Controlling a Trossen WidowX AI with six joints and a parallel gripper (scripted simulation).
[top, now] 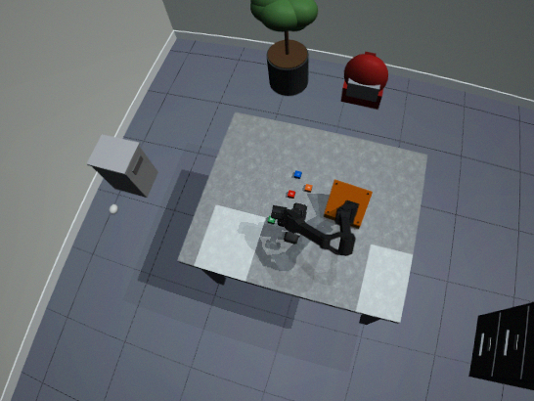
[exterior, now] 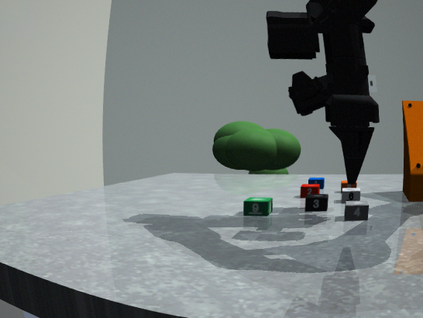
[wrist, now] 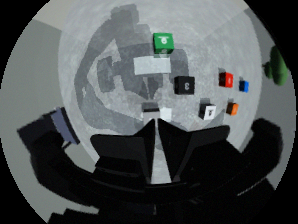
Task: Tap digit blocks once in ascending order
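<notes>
My gripper (exterior: pixel 351 182) (wrist: pixel 156 121) is shut and empty, pointing down above the table. In the wrist view its tips are just beside the grey block 4 (exterior: pixel 356 210) (wrist: pixel 151 111). The other blocks are blue 1 (top: pixel 297 174) (exterior: pixel 316 183) (wrist: pixel 243 86), red 2 (top: pixel 291 194) (exterior: pixel 310 191) (wrist: pixel 226 80), black 3 (exterior: pixel 316 202) (wrist: pixel 185 85), white 6 (exterior: pixel 351 195) (wrist: pixel 207 111), green 9 (top: pixel 271 220) (exterior: pixel 258 206) (wrist: pixel 163 43) and an orange block (top: pixel 308 188) (exterior: pixel 344 186) (wrist: pixel 232 108) with an unclear digit. The arm hides blocks 3, 4 and 6 in the top view.
The orange base plate (top: pixel 354 196) (exterior: pixel 414 147) stands right of the blocks. The arm (top: pixel 313 234) reaches over the table (top: pixel 264 147) from it. Its shadow lies around the blocks. A potted plant (top: pixel 289 73) stands on the floor behind.
</notes>
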